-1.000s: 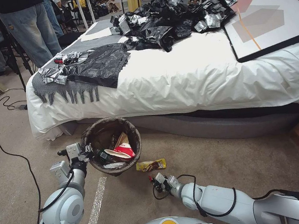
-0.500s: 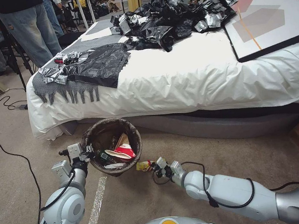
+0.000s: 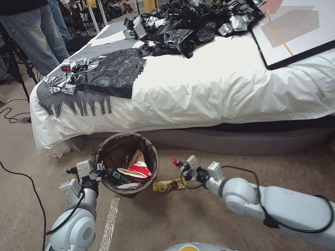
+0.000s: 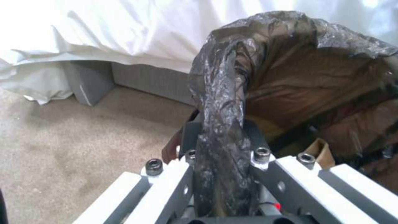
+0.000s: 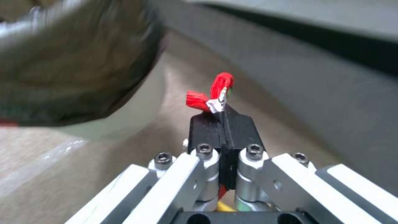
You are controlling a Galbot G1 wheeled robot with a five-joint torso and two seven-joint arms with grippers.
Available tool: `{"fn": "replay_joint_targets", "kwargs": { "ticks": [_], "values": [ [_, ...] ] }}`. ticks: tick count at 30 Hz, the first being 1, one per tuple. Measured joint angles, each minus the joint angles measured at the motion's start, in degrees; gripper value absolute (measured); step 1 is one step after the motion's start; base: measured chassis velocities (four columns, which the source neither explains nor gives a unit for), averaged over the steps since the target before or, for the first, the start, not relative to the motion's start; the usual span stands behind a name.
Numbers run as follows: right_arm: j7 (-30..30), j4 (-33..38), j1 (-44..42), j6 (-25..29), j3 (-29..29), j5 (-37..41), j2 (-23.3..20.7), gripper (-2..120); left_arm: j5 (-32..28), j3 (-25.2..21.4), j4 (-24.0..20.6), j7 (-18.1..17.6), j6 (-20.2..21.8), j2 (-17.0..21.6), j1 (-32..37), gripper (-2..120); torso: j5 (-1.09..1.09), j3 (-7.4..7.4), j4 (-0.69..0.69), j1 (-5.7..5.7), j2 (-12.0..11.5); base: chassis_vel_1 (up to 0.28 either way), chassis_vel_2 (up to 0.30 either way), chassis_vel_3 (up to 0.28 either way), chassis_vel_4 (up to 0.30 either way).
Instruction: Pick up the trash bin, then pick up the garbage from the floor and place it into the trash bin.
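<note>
The left gripper (image 3: 98, 171) clamped the bag-lined rim of the trash bin (image 3: 122, 142), at its nine o'clock edge, holding it near the bed (image 3: 212, 88). The right gripper (image 3: 178, 164), at the bin's three o'clock, pinched a red scrap (image 5: 209, 96) tightly between closed pads. A yellow snack wrapper (image 3: 169, 185) lay on the carpet (image 3: 10, 201) at the bin's five o'clock.

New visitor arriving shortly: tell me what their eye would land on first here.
The trash bin by the bed, tipped toward the robot, its bagged rim pinched in the left claw. Then the right claw lifted beside it, shut on a red scrap, above a yellow wrapper on the carpet.
</note>
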Motion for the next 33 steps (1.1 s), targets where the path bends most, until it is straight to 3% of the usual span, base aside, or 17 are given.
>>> {"fn": "replay_joint_targets", "kwargs": {
  "ticks": [9,13,15,20,23,27,33],
  "values": [
    [3.24,14.77,-1.37,-3.26,5.89,3.49,-6.98,0,0.01,0.39,0.13,-0.5,0.28,0.02,-0.52,5,0.0,0.0,0.01,0.0,0.0,0.0,0.0,0.0,0.0],
    [3.7,17.22,-2.44,-3.76,7.82,3.88,-8.67,0,0.01,0.39,0.14,-0.57,0.3,0.09,-0.54,5,0.0,0.0,0.01,0.0,0.0,0.0,0.0,0.0,0.0],
    [4.8,21.92,-5.02,-4.84,12.23,4.53,-12.42,0,0.03,0.4,0.21,-0.65,0.3,0.17,-0.54,5,0.02,-0.01,0.0,0.0,0.0,0.0,0.0,0.0,0.0],
    [7.16,29.26,-7.53,-6.78,19.22,5.53,-16.8,0,0.22,1.18,0.4,-0.79,0.3,0.29,-0.64,5,0.01,0.0,-0.01,0.0,0.0,0.0,0.0,0.0,0.0],
    [11.75,38.05,-6.4,-8.67,24.79,8.46,-19.83,0,0.52,1.74,0.53,-0.89,0.3,0.43,-0.65,5,0.0,0.0,0.02,0.0,0.0,0.0,0.0,0.0,0.0],
    [14.06,45.33,-5.71,-9.4,28.85,12.01,-20.96,0,1.07,2.65,0.53,-0.9,0.4,0.31,-0.64,5,0.0,0.0,0.0,0.0,0.0,0.0,0.0,0.0,0.0],
    [13.11,51.51,-2.32,-9.19,30.05,14.27,-21.04,0,1.57,3.74,0.53,-0.89,0.51,0.48,-0.64,5,0.0,0.0,0.01,0.0,0.0,0.0,0.0,0.0,0.0]
  ]
}}
